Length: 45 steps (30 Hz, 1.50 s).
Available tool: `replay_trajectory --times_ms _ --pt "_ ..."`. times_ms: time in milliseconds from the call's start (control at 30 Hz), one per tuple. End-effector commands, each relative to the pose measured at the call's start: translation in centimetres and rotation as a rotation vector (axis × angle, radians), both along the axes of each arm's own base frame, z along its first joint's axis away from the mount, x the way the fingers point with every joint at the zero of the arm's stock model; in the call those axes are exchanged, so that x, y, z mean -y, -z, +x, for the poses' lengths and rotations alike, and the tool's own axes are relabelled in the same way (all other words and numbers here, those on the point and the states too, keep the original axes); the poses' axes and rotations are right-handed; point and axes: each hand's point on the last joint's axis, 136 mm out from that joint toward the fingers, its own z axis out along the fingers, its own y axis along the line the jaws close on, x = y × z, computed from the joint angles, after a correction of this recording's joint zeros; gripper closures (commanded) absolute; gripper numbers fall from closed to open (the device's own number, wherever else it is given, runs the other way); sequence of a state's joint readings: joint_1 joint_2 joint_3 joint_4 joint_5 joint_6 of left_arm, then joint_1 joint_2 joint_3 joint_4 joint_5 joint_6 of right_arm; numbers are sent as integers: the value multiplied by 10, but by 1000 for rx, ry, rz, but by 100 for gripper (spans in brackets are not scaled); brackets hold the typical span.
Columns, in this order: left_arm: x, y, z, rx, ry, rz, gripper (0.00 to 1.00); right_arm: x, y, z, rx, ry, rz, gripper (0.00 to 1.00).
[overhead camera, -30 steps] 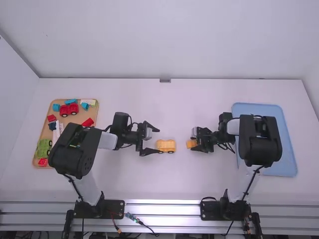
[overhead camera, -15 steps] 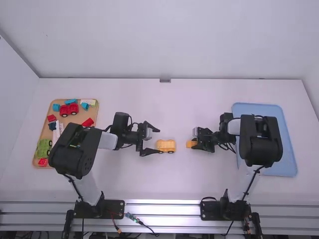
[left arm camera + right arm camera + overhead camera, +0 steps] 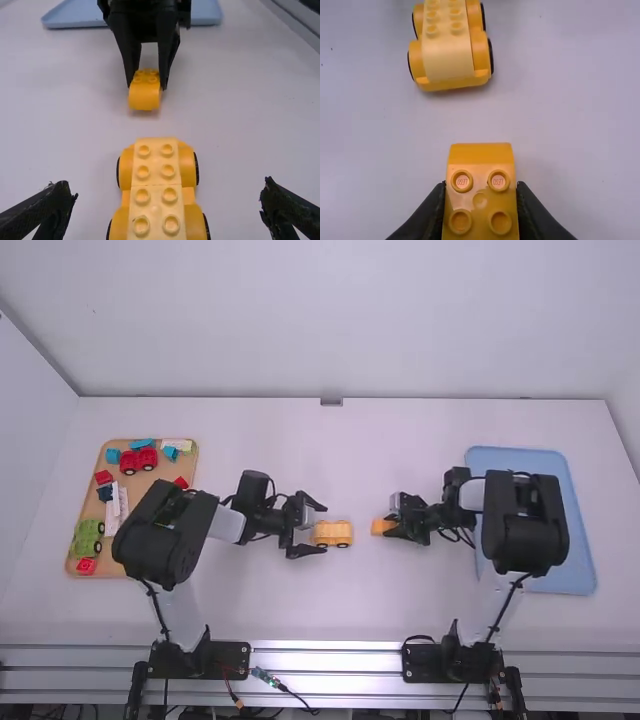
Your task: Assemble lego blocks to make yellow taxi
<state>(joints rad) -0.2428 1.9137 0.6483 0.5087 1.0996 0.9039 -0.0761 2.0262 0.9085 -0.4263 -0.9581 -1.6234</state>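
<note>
In the high view my left gripper stands open at the left end of the yellow car base. My right gripper is shut on an orange-yellow brick, apart from the car base on its left. The left wrist view has my left gripper with its fingers wide on both sides of the studded car base, not touching it. In the right wrist view my right gripper pinches the curved brick by its sides, studs visible; the car base stands beyond it.
A wooden tray at the left holds several red, blue, green and white pieces. At the right a blue tray lies partly under the right arm. White table surface surrounds the car base.
My left gripper has moved slightly right, around the left end of the car base. My right gripper, now holding its brick, has shifted very little.
</note>
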Motion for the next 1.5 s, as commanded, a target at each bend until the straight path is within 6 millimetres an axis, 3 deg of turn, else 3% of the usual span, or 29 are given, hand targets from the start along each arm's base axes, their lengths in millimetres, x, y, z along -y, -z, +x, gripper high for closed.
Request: replay_trajectory --times_ms 0,367,600,767,933,1000,1033,1200,1467 --pt "3 5 3 -43 -5 -13 1 -8 -12 2 -9 9 99 81" --pt "8 33 17 -111 -29 -19 1 -32 -30 -10 20 -65 211 78" --pt "24 47 12 -124 6 3 1 -47 -38 -8 -11 -94 224 78" --pt "20 59 23 -132 -109 67 1 -50 -44 0 -26 -89 224 77" --pt "17 58 17 -90 -117 54 1 -56 -48 -2 -38 -109 223 77" --pt "17 59 17 -94 -117 55 5 -58 -48 -4 -38 -116 223 78" --pt "17 60 17 -106 -115 59 19 -60 -48 -5 -39 -124 223 77" --pt "18 62 19 -116 -100 79 35 -72 -48 -12 -40 -164 222 78" --pt "15 71 10 -74 -45 121 37 -85 -45 -6 -42 -163 209 79"
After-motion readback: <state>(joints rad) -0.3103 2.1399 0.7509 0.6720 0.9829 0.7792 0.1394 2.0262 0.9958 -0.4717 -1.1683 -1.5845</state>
